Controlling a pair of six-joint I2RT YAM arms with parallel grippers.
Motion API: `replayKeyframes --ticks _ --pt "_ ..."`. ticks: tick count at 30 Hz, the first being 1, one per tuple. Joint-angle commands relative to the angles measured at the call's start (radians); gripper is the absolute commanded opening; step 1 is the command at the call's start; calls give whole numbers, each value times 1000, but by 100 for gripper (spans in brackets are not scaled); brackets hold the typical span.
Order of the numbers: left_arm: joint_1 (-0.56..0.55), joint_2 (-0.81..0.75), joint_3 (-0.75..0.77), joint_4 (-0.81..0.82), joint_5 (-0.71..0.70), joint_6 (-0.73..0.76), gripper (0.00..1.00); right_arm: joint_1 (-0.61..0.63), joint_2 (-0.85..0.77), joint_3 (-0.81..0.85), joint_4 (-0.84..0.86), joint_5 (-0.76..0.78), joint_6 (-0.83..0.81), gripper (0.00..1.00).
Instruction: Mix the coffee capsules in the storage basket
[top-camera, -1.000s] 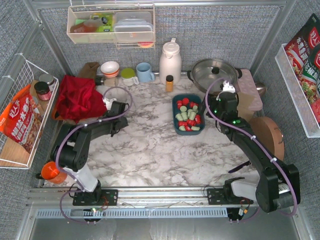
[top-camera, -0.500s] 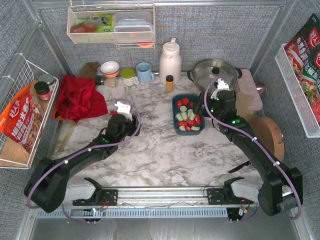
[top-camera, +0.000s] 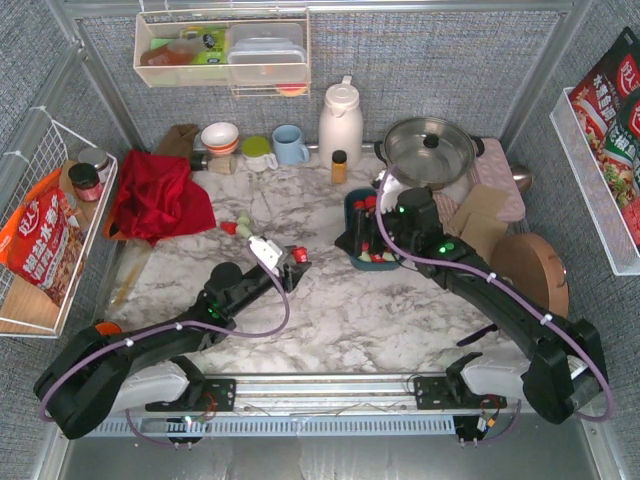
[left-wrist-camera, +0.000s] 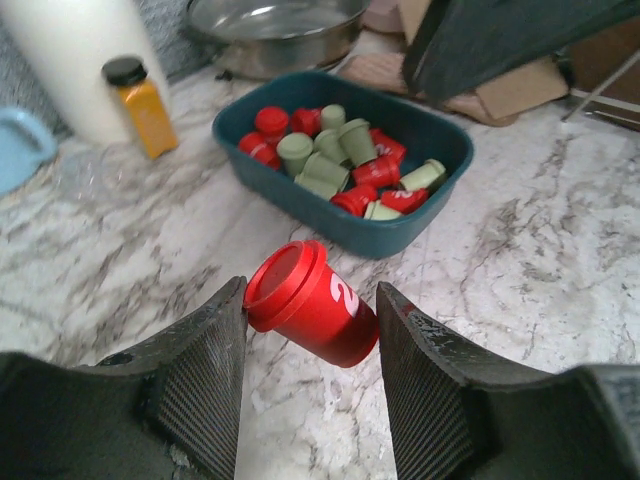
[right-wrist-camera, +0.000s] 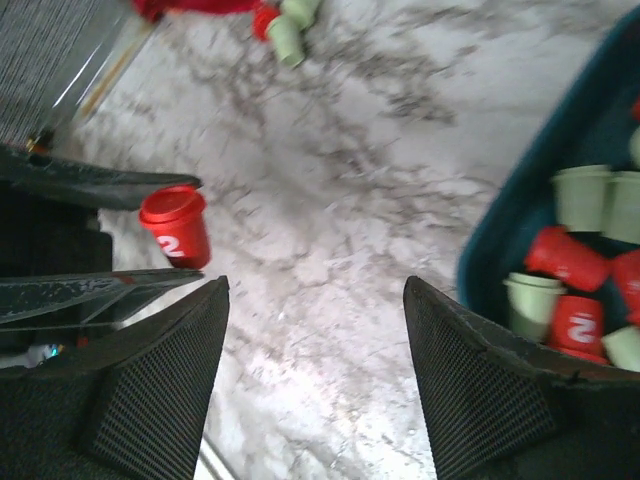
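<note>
Capsules (left-wrist-camera: 345, 160), red and mint-green plastic cups, mostly lie mixed in the dark teal plastic basket (left-wrist-camera: 330, 225); beside it, the left pincer (left-wrist-camera: 312, 305) grips one red capsule (left-wrist-camera: 320, 322), the right pincer (right-wrist-camera: 315, 290) gapes empty; three strays (top-camera: 238, 227) lie well outside it

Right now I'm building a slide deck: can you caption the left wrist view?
Left claw holds a bright red cup-shaped capsule before the dark teal plastic basket of red and mint-green capsules.

Left arm (top-camera: 170, 335): stretched low and forward from its base toward the middle, left gripper (top-camera: 288, 256) clamped on one red capsule (left-wrist-camera: 305, 300). Right arm (top-camera: 490, 290): reaching forward and angled leftward, right gripper (right-wrist-camera: 312, 300) pointing mostly sideways, jaws apart, holding nothing.
</note>
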Motion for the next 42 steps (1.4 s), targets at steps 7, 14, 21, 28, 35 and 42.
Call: replayKeyframes --ticks 7,14,21,28,35,42 --pt "-76 35 -12 214 35 135 46 116 34 10 107 -164 0 72" --pt "-107 69 24 235 35 136 46 153 59 -4 149 -163 12 71" --pt "-140 95 58 241 32 143 46 173 89 -4 165 -153 10 69" --pt "-150 109 70 242 -6 143 47 181 95 -2 157 -161 8 57" --pt "-150 110 69 243 -46 142 56 182 96 7 131 -169 -2 17" --pt "-151 88 48 244 -62 127 99 183 98 18 112 -135 0 11"
